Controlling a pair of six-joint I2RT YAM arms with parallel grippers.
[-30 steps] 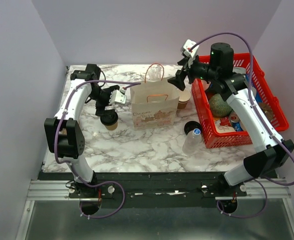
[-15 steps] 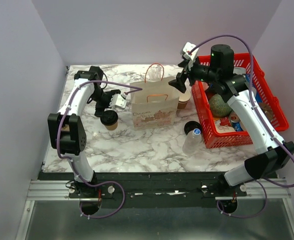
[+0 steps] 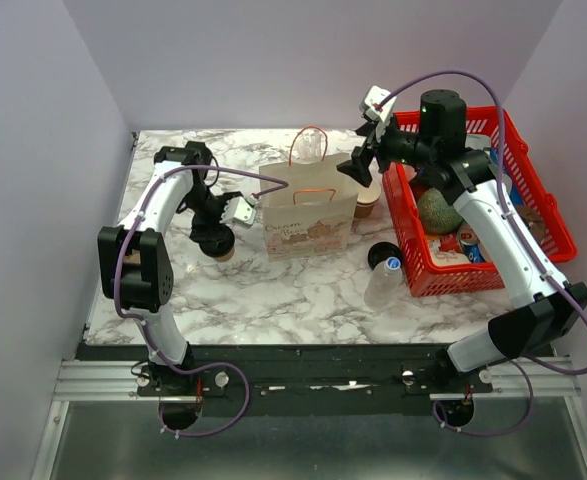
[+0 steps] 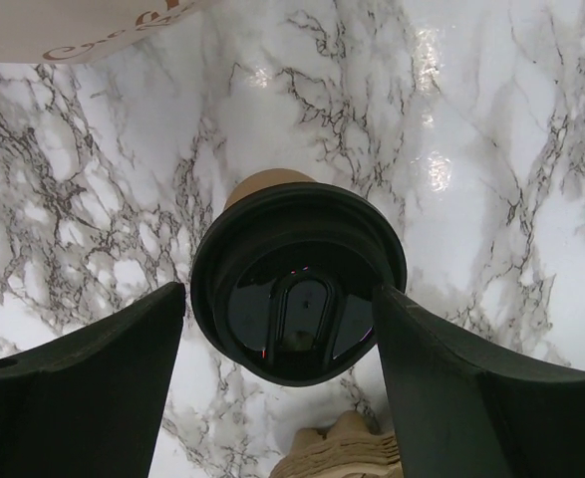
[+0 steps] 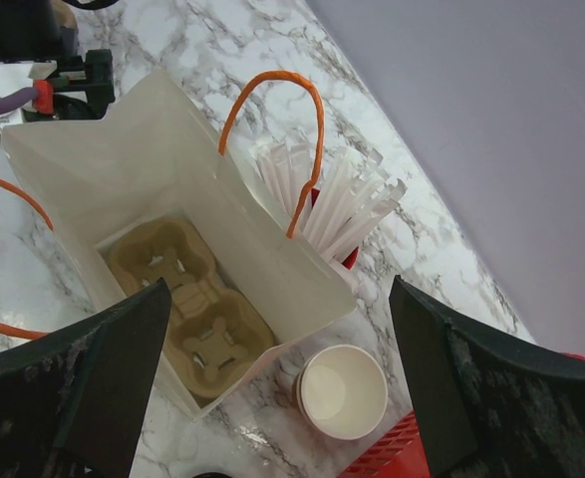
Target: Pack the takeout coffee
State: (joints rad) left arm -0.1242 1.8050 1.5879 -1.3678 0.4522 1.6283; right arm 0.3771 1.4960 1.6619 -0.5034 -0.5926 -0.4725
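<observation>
1. Overhead, the left gripper (image 3: 214,237) is lowered over the takeout coffee (image 3: 223,252), which stands on the marble table (image 3: 273,295) just left of the white paper bag (image 3: 308,215). The arm hides part of the cup. The right gripper (image 3: 358,166) hangs above the bag's right rim. Further right is the red basket (image 3: 545,243), and a loose black lid (image 3: 381,255) and a clear bottle (image 3: 383,282) lie just left of it.

2. From the left wrist, the coffee stands upright between the two fingers (image 4: 93,388), its black lid facing the camera. The jaws are spread, one on each side of the lid and very close to its rim. Whether either one touches it cannot be told. A corner of the bag shows at the top left.

3. From the right wrist, the jaws are spread wide and hold nothing. Below them the open bag holds a brown pulp cup carrier (image 5: 187,294). Behind the bag is a bundle of wrapped straws (image 5: 322,194), and a lidless cup (image 5: 342,390) stands beside it.
</observation>
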